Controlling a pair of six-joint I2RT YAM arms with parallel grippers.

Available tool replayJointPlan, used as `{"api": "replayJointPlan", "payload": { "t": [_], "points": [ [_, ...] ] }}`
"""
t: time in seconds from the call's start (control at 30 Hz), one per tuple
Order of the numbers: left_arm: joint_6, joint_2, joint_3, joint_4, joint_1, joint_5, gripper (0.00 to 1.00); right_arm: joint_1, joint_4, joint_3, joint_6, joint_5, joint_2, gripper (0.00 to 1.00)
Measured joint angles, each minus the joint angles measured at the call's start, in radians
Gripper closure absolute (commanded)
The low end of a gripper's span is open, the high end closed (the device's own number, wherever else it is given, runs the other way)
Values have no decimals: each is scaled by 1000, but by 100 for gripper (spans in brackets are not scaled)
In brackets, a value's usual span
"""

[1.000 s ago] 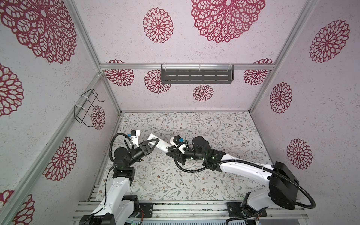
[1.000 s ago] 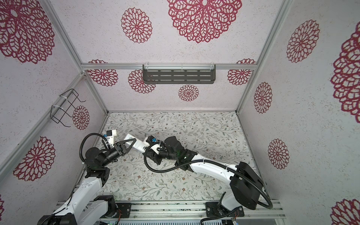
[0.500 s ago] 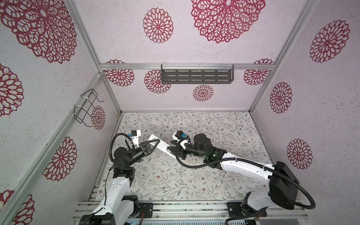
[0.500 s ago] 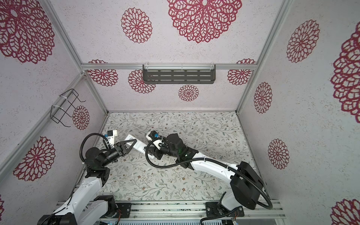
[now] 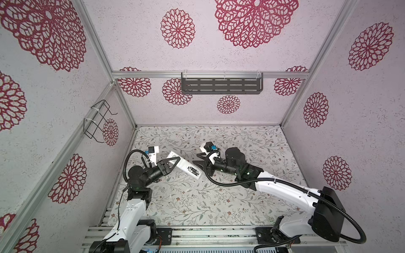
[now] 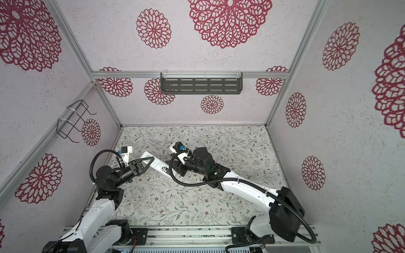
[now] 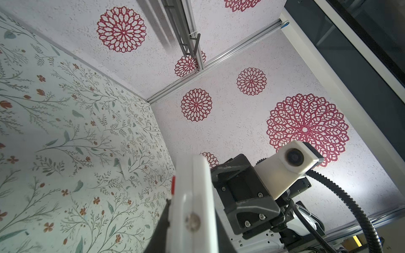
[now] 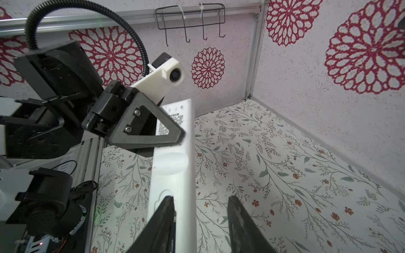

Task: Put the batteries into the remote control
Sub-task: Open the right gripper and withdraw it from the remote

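Gripped the slim long white plastic remote control (image 5: 186, 167) near one end with the left gripper (image 5: 178, 159), jaws clenched, seemingly lifted above the left side of the floral-printed worktop (image 5: 197, 208). Poised the right gripper (image 8: 200, 202) at the free end, jaws released, grasping nothing. Spotted batteries in the open compartment there. Judged the step as loading the batteries; called next for a push to seat them there. Noted a dark code sticker (image 5: 192, 170) and fine print (image 8: 169, 124), both unreadable.

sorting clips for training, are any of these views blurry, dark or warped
In both top views: sharp, evenly lit, but the wide lens splays the frame posts. Left wrist view: the remote control looms close and soft. Right wrist view: its label is crisp, while the right fingers are dark and featureless.
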State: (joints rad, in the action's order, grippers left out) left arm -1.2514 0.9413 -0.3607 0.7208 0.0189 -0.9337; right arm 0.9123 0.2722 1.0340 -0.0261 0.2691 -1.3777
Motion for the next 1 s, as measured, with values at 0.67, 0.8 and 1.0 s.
{"api": "replayJointPlan", "payload": {
  "t": [0.67,0.8,1.0],
  "points": [
    [333,16,-119,-579,-100,206,97,-54,-212,-112,-143,-101,-5,44],
    [391,110,-149,-661,-143,257,98,-80,-215,-111,-188,-136,-89,46],
    [428,249,-151,-704,-180,301,98,-88,-232,-101,-217,-179,-267,46]
  ]
}}
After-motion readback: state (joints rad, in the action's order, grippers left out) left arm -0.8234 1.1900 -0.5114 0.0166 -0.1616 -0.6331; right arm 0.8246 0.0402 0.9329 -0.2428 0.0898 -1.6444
